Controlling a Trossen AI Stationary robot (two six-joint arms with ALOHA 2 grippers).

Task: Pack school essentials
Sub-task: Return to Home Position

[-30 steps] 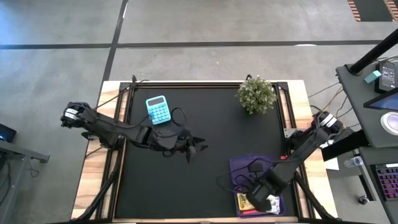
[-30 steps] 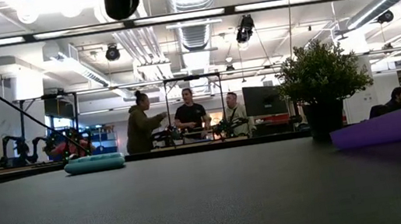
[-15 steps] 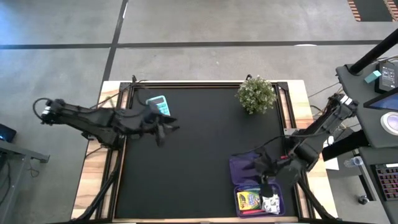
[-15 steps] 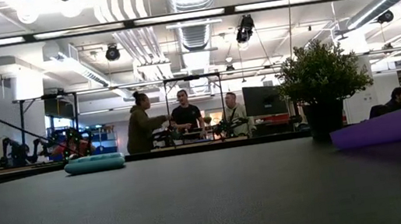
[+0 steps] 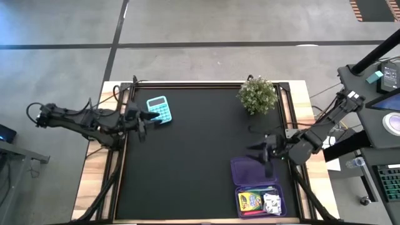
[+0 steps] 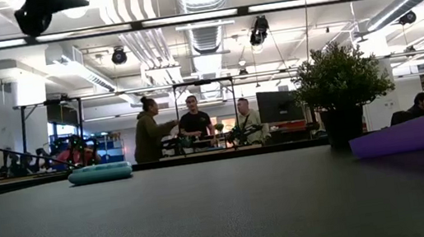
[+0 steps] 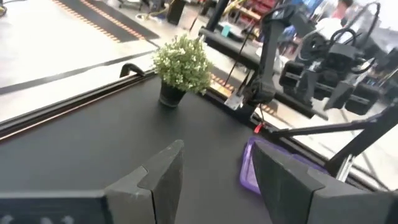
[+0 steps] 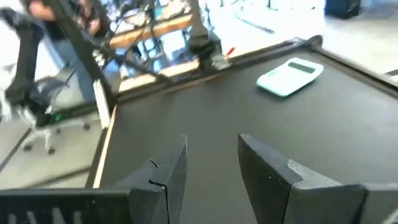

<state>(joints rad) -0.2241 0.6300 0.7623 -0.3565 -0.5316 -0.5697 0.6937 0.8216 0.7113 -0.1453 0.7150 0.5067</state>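
The wide centre of the table mat (image 5: pixel 200 156) lies open from the near edge to the far edge. Obstacles stand at the margins only.
- A potted plant (image 5: pixel 257 95) stands upright at the far right corner.
- A teal calculator (image 5: pixel 158 109) lies flat near the far left corner.
- A purple case (image 5: pixel 256 186) sits at the near right corner.

The left gripper (image 5: pixel 145 119), fingers spread, sits at the left edge just beside the calculator. The right gripper (image 5: pixel 259 153), fingers spread, hangs over the case's far end, between case and plant.

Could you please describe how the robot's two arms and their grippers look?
The left arm and the right arm are dark, slim and jointed, with thin black cables looping along them. The left gripper and the right gripper each have two flat, dark grey, wedge-shaped fingers. I see no markings on them.
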